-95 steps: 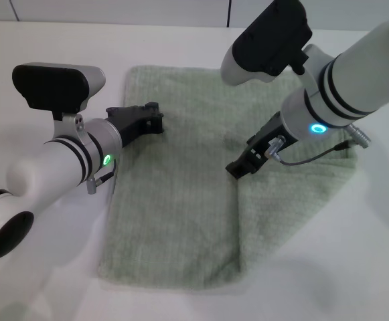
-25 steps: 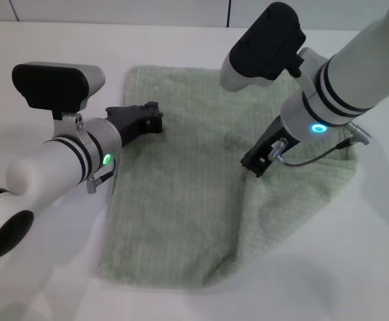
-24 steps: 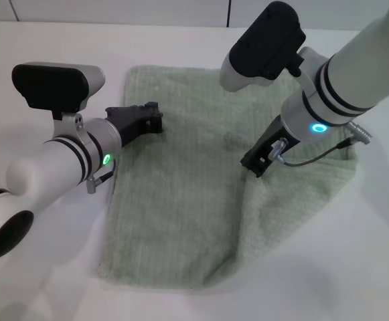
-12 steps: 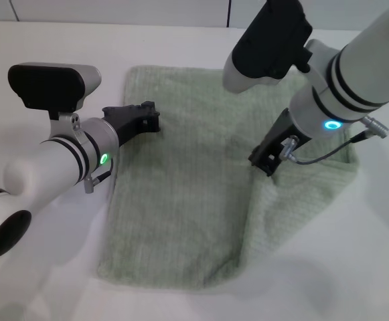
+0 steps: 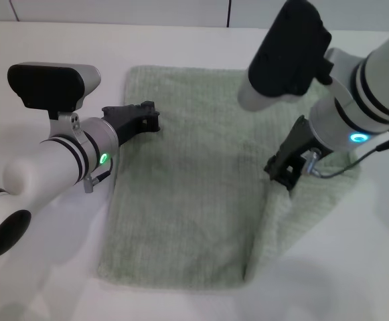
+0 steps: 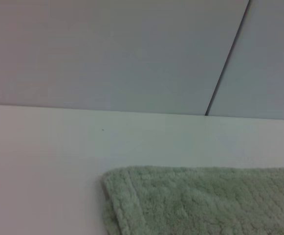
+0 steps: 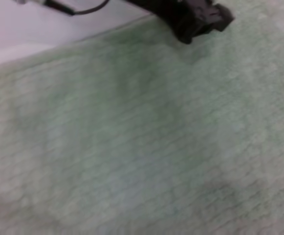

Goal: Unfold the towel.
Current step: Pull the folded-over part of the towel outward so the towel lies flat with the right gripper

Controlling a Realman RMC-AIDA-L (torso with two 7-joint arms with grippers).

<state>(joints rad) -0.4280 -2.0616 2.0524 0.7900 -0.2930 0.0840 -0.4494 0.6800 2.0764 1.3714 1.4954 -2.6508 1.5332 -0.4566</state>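
Observation:
The pale green towel [image 5: 187,174] lies on the white table, its right part still doubled over. My right gripper [image 5: 282,177] is shut on the edge of that upper layer and holds it slightly raised, so the fold runs from the gripper down to the near edge. My left gripper [image 5: 147,118] rests on the towel near its far left corner. The right wrist view is filled with towel [image 7: 132,147], with the left gripper [image 7: 200,22] seen farther off. In the left wrist view, only the towel's far corner [image 6: 181,200] shows.
The white table [image 5: 47,267] surrounds the towel on all sides. A pale wall with a dark seam [image 6: 225,63] rises behind the table's far edge. A grey cable [image 5: 335,167] hangs by my right wrist above the towel.
My right gripper has moved to the right, dragging the upper layer's edge with it and uncovering more of the lower layer. The left arm has barely shifted.

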